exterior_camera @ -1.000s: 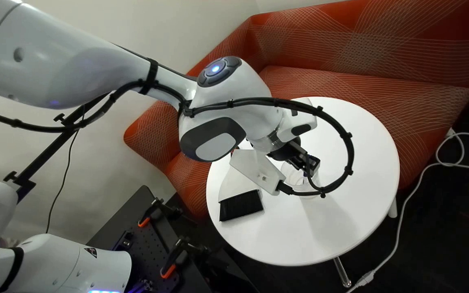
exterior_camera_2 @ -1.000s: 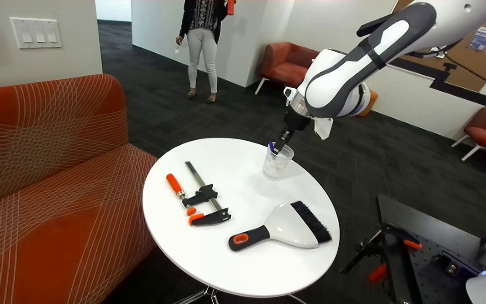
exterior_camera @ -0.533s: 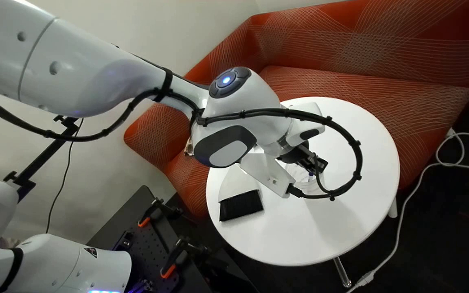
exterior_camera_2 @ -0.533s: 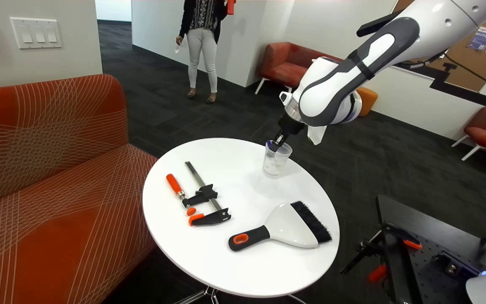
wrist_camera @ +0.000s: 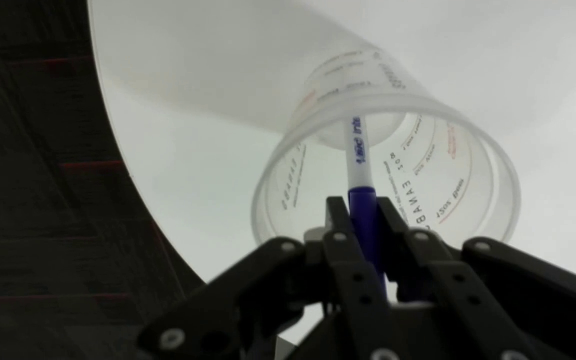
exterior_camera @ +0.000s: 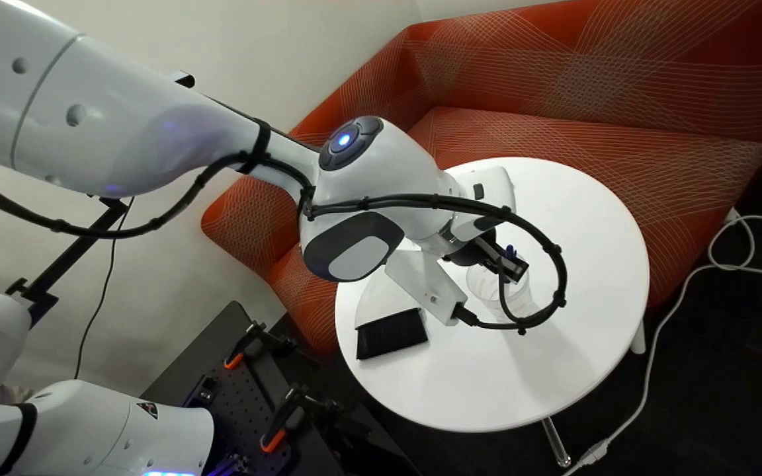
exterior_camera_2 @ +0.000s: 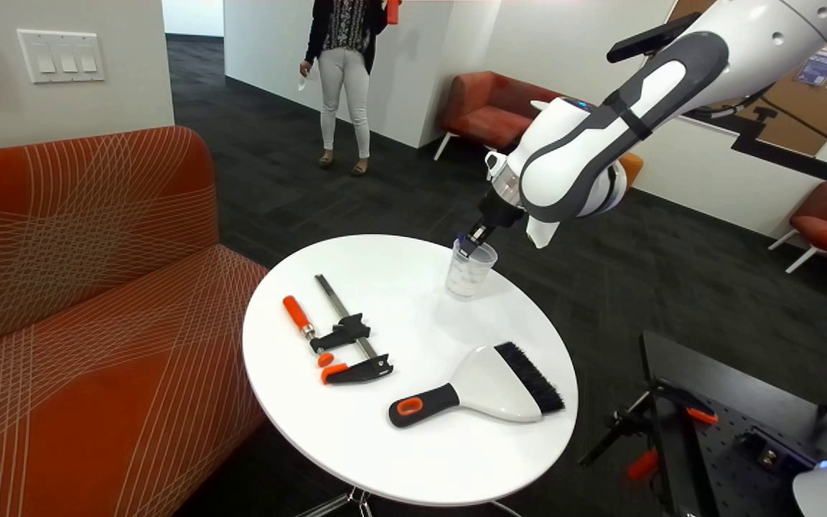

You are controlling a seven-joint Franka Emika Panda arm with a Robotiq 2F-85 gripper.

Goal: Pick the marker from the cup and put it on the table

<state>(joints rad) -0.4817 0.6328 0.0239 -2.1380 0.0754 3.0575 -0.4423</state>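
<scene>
Marker (wrist_camera: 361,160) partly inside cup (exterior_camera_2: 462,280) on table (exterior_camera_2: 413,459), in an exterior view clamp (exterior_camera_2: 353,330) left of cup, brush (exterior_camera_2: 492,384) before cup

A transparent cup (exterior_camera_2: 466,278) stands near the edge of a round white worktop (exterior_camera_2: 399,459). Its wall surrounds the lower part of a marker (wrist_camera: 363,202) pinched between the fingers (wrist_camera: 342,250), blocking sideways travel; inside the rim, gaps show on either side. 2 obstacles lie apart: a bar clamp (exterior_camera_2: 351,329) and a white brush (exterior_camera_2: 500,388). Bare worktop stretches between them and the cup. A sofa (exterior_camera: 619,132) flanks it.
</scene>
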